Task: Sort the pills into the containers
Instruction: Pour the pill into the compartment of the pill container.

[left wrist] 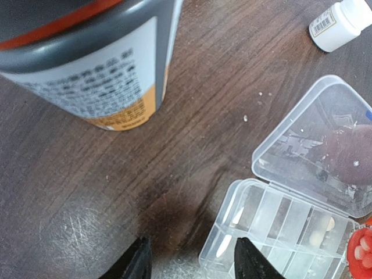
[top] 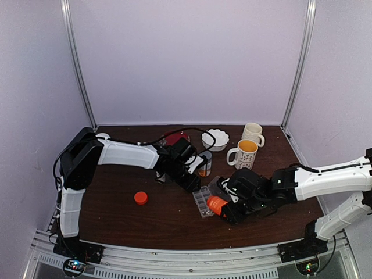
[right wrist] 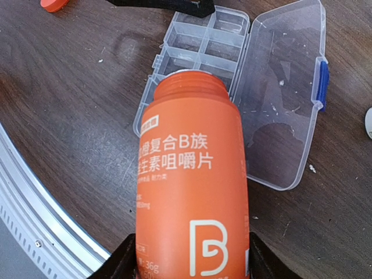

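Observation:
The clear organizer box (top: 203,201) lies open on the table, with its lid (right wrist: 285,99) folded flat to the side. My right gripper (right wrist: 189,258) is shut on an uncapped orange pill bottle (right wrist: 192,180). It holds the bottle tilted, with the mouth over the box's compartments (right wrist: 200,49). In the left wrist view a few whitish pills (left wrist: 317,237) lie in the compartments (left wrist: 290,232), and more show in the bottle's mouth (left wrist: 362,247). My left gripper (left wrist: 192,264) is open and empty, low over bare table just beside the box's corner.
An orange cap (top: 140,197) lies to the left. A grey-lidded jar (left wrist: 87,64) stands close to the left gripper. A small white bottle (left wrist: 340,23), two mugs (top: 244,154), a white bowl (top: 215,139) and a red item (top: 176,138) stand behind.

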### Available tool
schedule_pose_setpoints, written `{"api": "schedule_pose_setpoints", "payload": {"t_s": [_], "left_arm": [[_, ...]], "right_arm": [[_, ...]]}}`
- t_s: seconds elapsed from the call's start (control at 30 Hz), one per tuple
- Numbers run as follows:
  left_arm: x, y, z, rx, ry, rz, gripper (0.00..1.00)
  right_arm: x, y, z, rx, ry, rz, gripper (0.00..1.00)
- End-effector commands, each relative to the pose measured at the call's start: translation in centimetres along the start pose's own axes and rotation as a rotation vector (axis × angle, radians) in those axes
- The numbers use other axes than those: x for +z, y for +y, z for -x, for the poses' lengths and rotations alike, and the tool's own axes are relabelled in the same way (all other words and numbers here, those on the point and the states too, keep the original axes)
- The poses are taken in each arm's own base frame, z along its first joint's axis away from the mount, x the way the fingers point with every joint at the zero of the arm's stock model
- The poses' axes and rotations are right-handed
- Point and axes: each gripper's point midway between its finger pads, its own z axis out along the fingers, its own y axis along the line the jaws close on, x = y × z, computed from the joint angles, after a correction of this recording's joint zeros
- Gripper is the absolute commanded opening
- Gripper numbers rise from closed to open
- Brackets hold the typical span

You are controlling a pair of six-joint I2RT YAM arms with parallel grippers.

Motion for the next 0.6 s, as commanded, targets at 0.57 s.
{"api": "schedule_pose_setpoints", "payload": {"t_s": [0.57], "left_arm": [[0.5, 0.0, -0.8, 0.004, 0.034, 0.010, 0.51]], "right_arm": [[-0.4, 0.3, 0.6, -0.013, -0.013, -0.012, 0.00]]}}
